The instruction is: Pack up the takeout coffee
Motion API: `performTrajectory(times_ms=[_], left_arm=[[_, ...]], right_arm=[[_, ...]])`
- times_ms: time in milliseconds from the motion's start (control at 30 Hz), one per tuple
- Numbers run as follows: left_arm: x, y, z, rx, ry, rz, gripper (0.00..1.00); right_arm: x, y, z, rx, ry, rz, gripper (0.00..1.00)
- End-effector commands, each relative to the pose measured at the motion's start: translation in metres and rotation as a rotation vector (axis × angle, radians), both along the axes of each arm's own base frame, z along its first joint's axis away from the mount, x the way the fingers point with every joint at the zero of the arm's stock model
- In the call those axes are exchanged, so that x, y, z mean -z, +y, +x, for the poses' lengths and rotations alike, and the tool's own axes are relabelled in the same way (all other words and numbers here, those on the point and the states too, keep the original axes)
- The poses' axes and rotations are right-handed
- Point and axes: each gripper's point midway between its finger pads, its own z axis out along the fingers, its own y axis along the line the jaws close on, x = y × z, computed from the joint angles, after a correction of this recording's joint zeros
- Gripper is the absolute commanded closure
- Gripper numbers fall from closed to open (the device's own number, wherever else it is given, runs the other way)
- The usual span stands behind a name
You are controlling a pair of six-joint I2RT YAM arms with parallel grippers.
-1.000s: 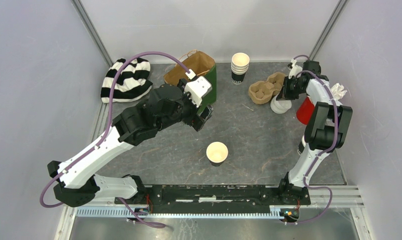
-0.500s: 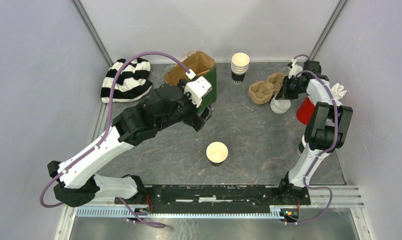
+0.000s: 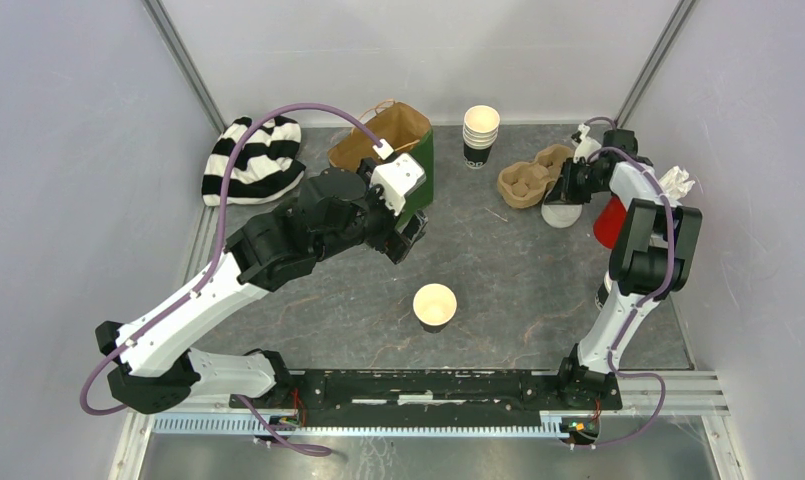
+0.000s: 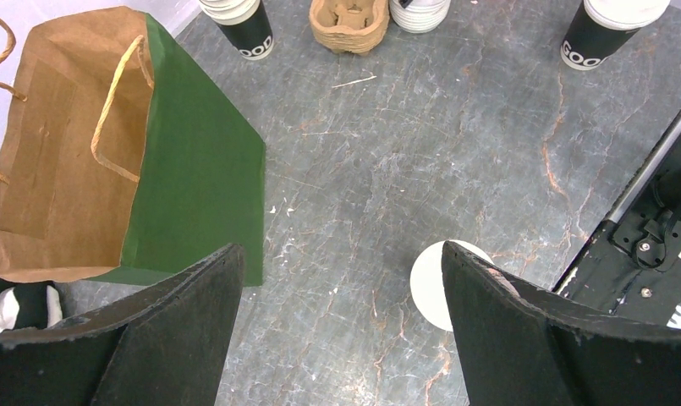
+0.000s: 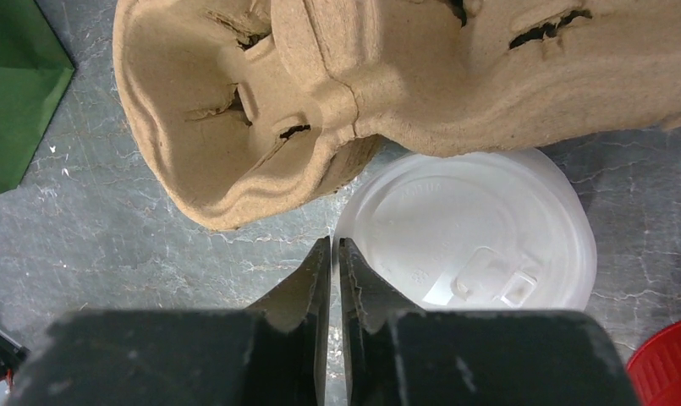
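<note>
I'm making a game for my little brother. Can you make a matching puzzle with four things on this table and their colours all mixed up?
Things:
1. paper bag
2. hat
3. lid
4. cup carrier

Colours:
A. white
B. brown all over
C. green sides
D. black and white stripes

Pairs: 1-C, 2-D, 3-A, 4-B

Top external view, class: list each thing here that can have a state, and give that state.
Paper bag, upright, mouth open.
Single cup, upright, no lid.
Cup stack, upright, nested, unlidded.
Cup carrier, pockets empty.
White lid, on no cup, beside the carrier.
Left claw, wide open, empty.
Right claw, almost shut, gripping nothing.
</note>
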Motion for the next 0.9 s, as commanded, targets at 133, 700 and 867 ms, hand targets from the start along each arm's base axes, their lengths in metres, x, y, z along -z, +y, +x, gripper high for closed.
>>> performTrajectory(times_ms=[133,700,867], left_arm=[[-0.0172,-0.0035,0.0008,0.03,-0.058,-0.008,0.08],[-0.0167,-0.0047,0.0002,0.035,-0.054,-0.008,0.08],[-0.0166,-0.0046,-0.0002,0.036,-0.052,-0.01,0.08]], right_arm=[[-0.0015,-0.0017,0.0043,-0.001,-0.033,0.028,0.82],[-0.0018,0.0008,0.003,0.01,-0.032,0.087,0.97],[-0.0009,-0.0008,0.0024,0.014,-0.034,0.075,1.0]])
